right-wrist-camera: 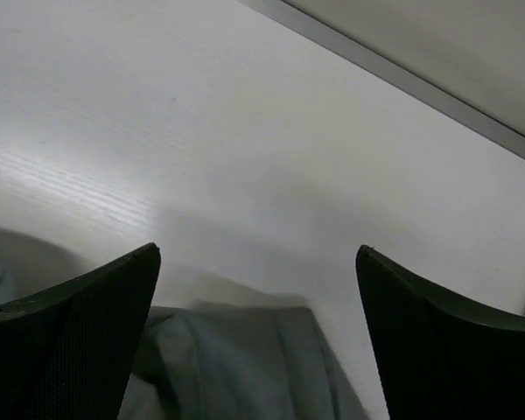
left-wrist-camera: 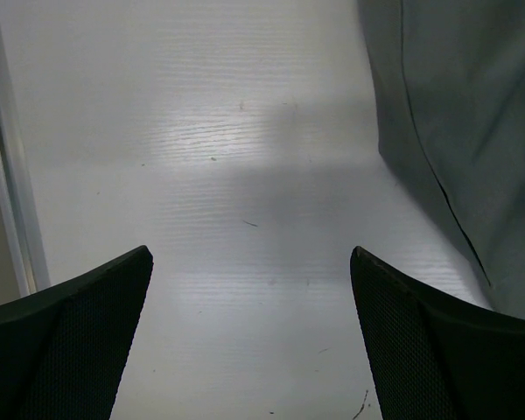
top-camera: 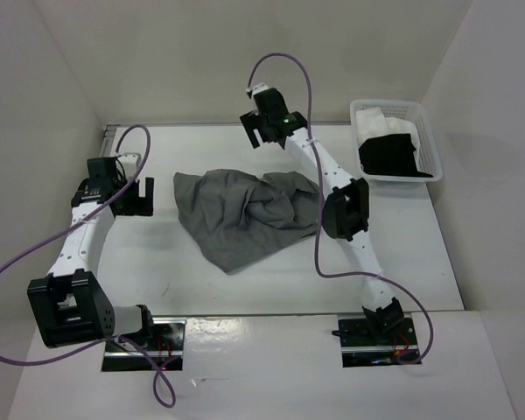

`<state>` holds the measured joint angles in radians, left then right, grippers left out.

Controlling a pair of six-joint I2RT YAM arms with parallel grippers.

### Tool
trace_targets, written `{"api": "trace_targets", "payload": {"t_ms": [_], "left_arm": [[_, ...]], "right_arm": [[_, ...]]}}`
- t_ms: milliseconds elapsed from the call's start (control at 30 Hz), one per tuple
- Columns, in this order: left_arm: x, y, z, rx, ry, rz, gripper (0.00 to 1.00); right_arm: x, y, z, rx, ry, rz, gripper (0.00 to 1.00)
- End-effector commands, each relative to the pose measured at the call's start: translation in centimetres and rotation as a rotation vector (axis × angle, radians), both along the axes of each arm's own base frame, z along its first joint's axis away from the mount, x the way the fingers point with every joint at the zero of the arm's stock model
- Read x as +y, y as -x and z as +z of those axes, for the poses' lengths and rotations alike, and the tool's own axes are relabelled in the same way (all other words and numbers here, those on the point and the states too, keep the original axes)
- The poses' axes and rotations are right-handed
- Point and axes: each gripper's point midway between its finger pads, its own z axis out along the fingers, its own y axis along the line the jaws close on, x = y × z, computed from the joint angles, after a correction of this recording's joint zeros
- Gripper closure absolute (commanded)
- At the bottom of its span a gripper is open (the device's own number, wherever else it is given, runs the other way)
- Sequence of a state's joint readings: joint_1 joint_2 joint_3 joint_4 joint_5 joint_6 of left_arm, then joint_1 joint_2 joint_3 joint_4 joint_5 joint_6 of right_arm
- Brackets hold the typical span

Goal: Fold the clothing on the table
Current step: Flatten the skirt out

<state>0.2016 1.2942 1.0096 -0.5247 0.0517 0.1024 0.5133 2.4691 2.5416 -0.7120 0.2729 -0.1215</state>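
The clothing (top-camera: pixel 245 214), a grey skirt, lies crumpled in a heap on the middle of the white table (top-camera: pixel 402 254). My left gripper (top-camera: pixel 136 197) stands just left of the heap, open, over bare tabletop. In the left wrist view the left gripper (left-wrist-camera: pixel 250 254) has nothing between its fingers, and the skirt's edge (left-wrist-camera: pixel 464 114) shows at the right. My right gripper (top-camera: pixel 258 131) hangs above the table's far side, behind the heap. Its wrist view shows the right gripper (right-wrist-camera: pixel 258 249) open, with a blurred fold of the skirt (right-wrist-camera: pixel 236 367) below and touching neither finger.
A white plastic basket (top-camera: pixel 430 140) at the back right holds a white garment (top-camera: pixel 381 122) and a black garment (top-camera: pixel 389 157). A thin metal rail (left-wrist-camera: pixel 9 175) runs along the table's left edge. White walls close in the left, back and right sides.
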Motion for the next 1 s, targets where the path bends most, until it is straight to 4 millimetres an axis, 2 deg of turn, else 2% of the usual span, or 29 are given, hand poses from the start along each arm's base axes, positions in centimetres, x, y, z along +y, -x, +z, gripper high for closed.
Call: {"api": "trace_targets", "payload": {"t_ms": [0, 33, 67, 100, 133, 167, 200, 233, 267, 333, 367, 433, 467, 500, 533, 567, 633, 733, 767, 833, 867, 967], "left_arm": [[-1.9, 0.7, -0.1, 0.011, 0.062, -0.109, 0.00], [-2.2, 0.7, -0.1, 0.017, 0.077, -0.131, 0.00], [-2.6, 0.6, -0.1, 0.013, 0.089, -0.152, 0.00], [-2.9, 0.9, -0.6, 0.034, 0.102, -0.175, 0.00], [-3.8, 1.0, -0.9, 0.050, 0.128, -0.200, 0.00], [-3.8, 0.7, -0.5, 0.036, 0.126, -0.216, 0.00], [-4.8, 0.6, -1.2, 0.058, 0.134, -0.255, 0.00], [-5.3, 0.3, -1.1, 0.058, 0.133, -0.272, 0.02], [-6.0, 0.3, -1.4, 0.071, 0.136, -0.291, 0.02], [-7.4, 0.3, -2.8, 0.128, 0.109, -0.344, 0.02], [-8.0, 0.1, -3.1, 0.142, 0.102, -0.361, 0.02], [-9.9, -0.3, -4.2, 0.175, 0.111, -0.408, 0.02], [-10.4, -1.1, -4.0, 0.154, 0.106, -0.421, 0.02], [-10.7, -1.0, -4.9, 0.184, 0.115, -0.422, 0.02], [-11.4, -1.7, -4.7, 0.171, 0.128, -0.433, 0.02], [-11.7, -1.9, -4.9, 0.178, 0.144, -0.441, 0.02], [-12.3, -2.1, -6.3, 0.219, 0.185, -0.434, 0.04], [-13.1, -2.8, -7.2, 0.247, 0.237, -0.441, 0.08], [-13.3, -2.7, -7.6, 0.262, 0.253, -0.435, 0.10], [-13.3, -2.8, -8.5, 0.286, 0.257, -0.432, 0.17], [-13.3, -2.9, -8.9, 0.292, 0.263, -0.424, 0.30], [-13.5, -2.8, -9.3, 0.302, 0.273, -0.427, 0.51]], "right_arm": [[3.1, 2.8, 6.1, -0.067, -0.069, 0.068, 0.04], [3.1, 4.5, 7.5, -0.051, -0.057, 0.114, 0.04], [3.8, 5.9, 7.6, -0.014, -0.071, 0.197, 0.04], [3.6, 7.1, 6.4, 0.036, -0.050, 0.232, 0.04], [3.4, 8.0, 6.7, 0.043, -0.033, 0.272, 0.04], [2.8, 9.5, 9.5, 0.008, -0.042, 0.309, 0.04], [2.6, 10.9, 8.2, 0.054, -0.025, 0.351, 0.04], [2.0, 11.5, 8.6, 0.045, 0.002, 0.372, 0.04], [1.7, 13.3, 9.4, 0.054, 0.019, 0.411, 0.04], [0.7, 14.8, 7.3, 0.127, 0.072, 0.440, 0.04], [-0.3, 15.8, 5.1, 0.181, 0.112, 0.441, 0.04], [-1.5, 16.9, 3.0, 0.235, 0.148, 0.425, 0.04], [-2.4, 18.2, 0.5, 0.304, 0.176, 0.426, 0.04], [-2.6, 18.5, 0.7, 0.284, 0.168, 0.425, 0.04], [-2.9, 18.9, 0.0, 0.296, 0.181, 0.433, 0.04], [-3.5, 19.9, -1.8, 0.339, 0.197, 0.433, 0.04], [-4.1, 20.5, -3.0, 0.358, 0.212, 0.427, 0.04], [-4.5, 21.7, -5.6, 0.416, 0.217, 0.441, 0.04], [-4.6, 21.9, -5.6, 0.412, 0.216, 0.442, 0.04], [-4.6, 21.9, -6.4, 0.412, 0.216, 0.442, 0.04], [-4.9, 22.3, -7.1, 0.430, 0.223, 0.441, 0.04], [-4.6, 22.2, -8.8, 0.456, 0.225, 0.447, 0.04]]}}
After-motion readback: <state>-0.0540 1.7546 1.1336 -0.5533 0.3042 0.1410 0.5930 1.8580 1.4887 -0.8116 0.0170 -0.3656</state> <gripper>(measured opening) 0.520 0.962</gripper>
